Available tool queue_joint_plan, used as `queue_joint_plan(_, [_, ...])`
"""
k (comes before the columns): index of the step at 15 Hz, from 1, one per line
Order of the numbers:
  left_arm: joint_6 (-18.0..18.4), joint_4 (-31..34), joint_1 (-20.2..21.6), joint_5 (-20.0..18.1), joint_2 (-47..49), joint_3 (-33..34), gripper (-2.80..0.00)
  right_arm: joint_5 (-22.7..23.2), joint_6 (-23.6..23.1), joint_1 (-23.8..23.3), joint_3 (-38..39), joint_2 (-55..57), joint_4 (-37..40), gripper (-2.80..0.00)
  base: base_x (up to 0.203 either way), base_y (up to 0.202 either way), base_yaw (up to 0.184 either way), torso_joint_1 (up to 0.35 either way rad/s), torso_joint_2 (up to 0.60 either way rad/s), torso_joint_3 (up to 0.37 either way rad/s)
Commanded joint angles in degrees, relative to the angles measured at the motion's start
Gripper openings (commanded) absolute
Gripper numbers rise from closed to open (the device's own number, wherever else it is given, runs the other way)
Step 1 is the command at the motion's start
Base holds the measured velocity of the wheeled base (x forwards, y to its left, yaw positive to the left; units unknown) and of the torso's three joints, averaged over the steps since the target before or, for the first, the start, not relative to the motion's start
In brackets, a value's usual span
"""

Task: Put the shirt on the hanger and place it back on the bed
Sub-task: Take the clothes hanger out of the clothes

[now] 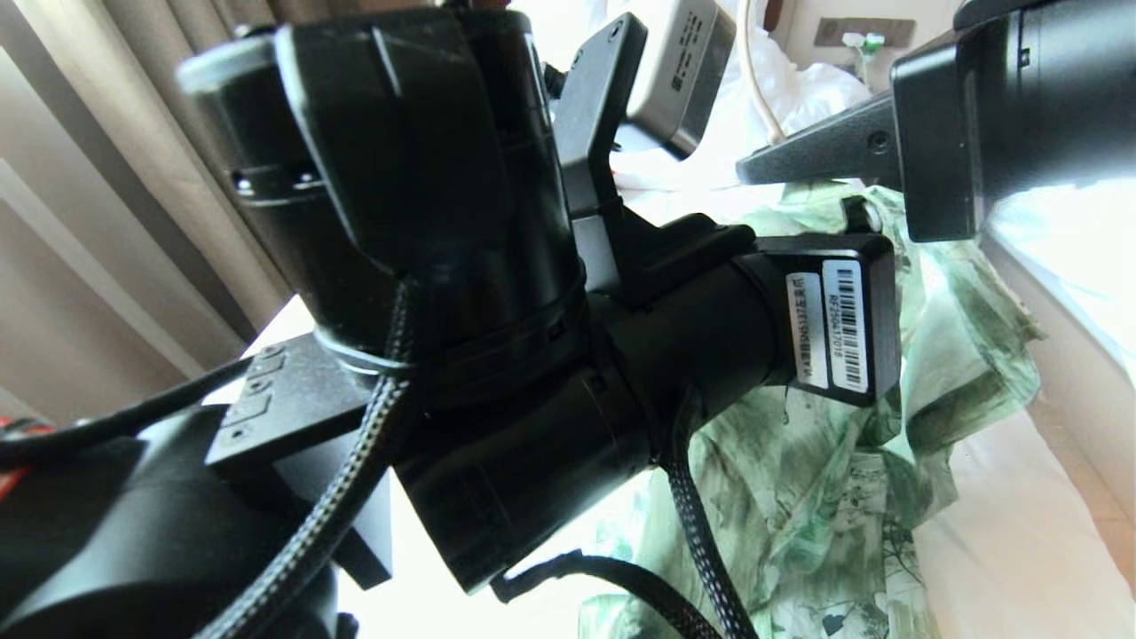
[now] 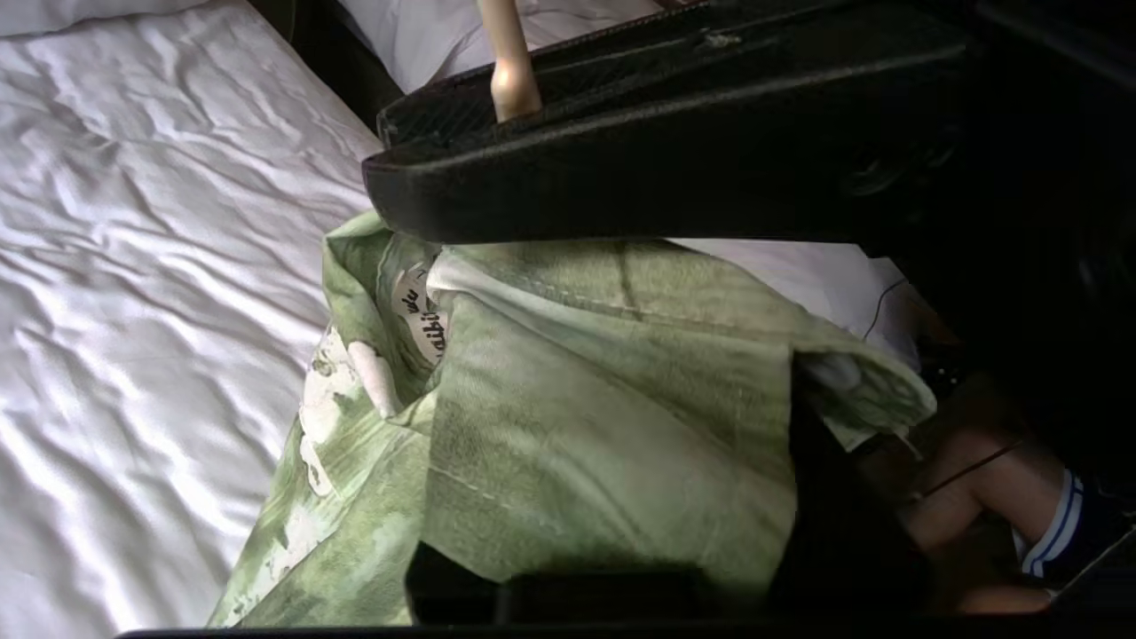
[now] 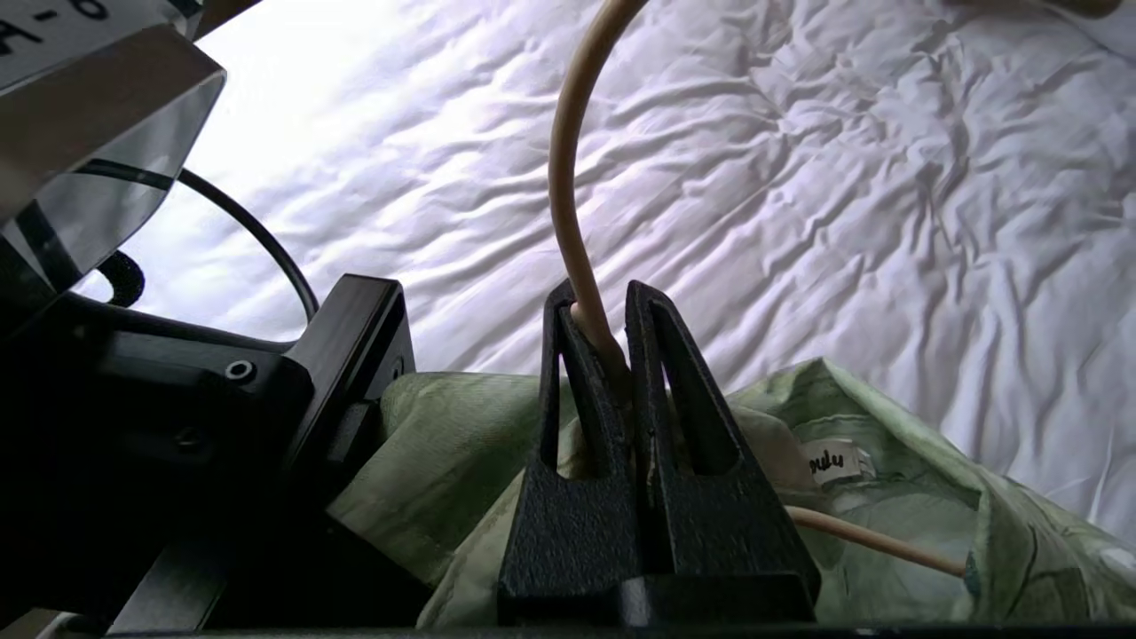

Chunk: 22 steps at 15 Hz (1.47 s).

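Two claws share the load: the right claw [image 3: 612,355] is clenched on the hanger [image 3: 568,177] at its hook's base, above the shirt [image 3: 887,497]; the left claw [image 2: 621,399] grips the shirt's shoulder loosely. Lower both evenly onto the bed [image 3: 799,177].

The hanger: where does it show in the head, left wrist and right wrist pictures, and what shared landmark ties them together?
Head view: the hanger is a thin cream line at the top, above the shirt.
Left wrist view: a cream stub at the top edge, behind a black finger.
Right wrist view: its hook rises from the shut right hand.
Shared landmark: the shirt's neck label, also in the left wrist view.
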Motion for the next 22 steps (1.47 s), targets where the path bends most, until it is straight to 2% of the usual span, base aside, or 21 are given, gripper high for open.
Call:
queue_joint_plan(1, [-0.07,-0.05,0.03,-0.87,-0.63,0.83,0.0,-0.32,-0.06,0.26,0.28,0.09,-0.09,-2.8,0.0,0.0,0.0,0.0,0.0,0.0])
queue_joint_plan(3, [-0.13,-0.13,0.03,-2.69,-2.14,2.96,0.0,-0.37,-0.24,0.35,0.28,0.0,-0.13,-2.8,0.0,0.0,0.0,0.0,0.0,0.0])
queue_joint_plan(11, [0.31,0.32,0.03,-4.06,-19.27,18.27,0.0,-5.66,-1.45,0.19,0.28,0.18,-1.94,-2.8,0.0,0.0,0.0,0.0,0.0,0.0])
queue_joint_plan(14, [0.45,0.83,1.18,-3.84,-24.84,19.69,0.0,-6.04,-2.8,-0.36,0.28,0.22,-3.14,-2.8,0.0,0.0,0.0,0.0,0.0,0.0])
queue_joint_plan(16, [0.42,3.81,3.38,-3.72,-29.42,19.74,0.0,-6.04,-3.01,-0.86,0.2,0.44,-3.17,-2.8,0.0,0.0,0.0,0.0,0.0,0.0])
queue_joint_plan(17, [0.39,5.15,5.39,-3.7,-31.36,19.72,-2.8,-6.04,-3.19,-1.13,0.2,0.52,-3.25,-2.8,0.0,0.0,0.0,0.0,0.0,0.0])
queue_joint_plan(20, [0.0,10.42,13.46,-4.39,-35.88,19.99,-2.8,-6.04,-4.28,-1.89,0.19,0.53,-3.17,-2.8,0.0,0.0,0.0,0.0,0.0,0.0])
queue_joint_plan(22, [-2.62,14.2,18.12,-5.33,-39.5,20.6,-2.8,-5.87,-4.13,-2.65,0.28,0.89,-3.03,-2.8,0.0,0.0,0.0,0.0,0.0,0.0])
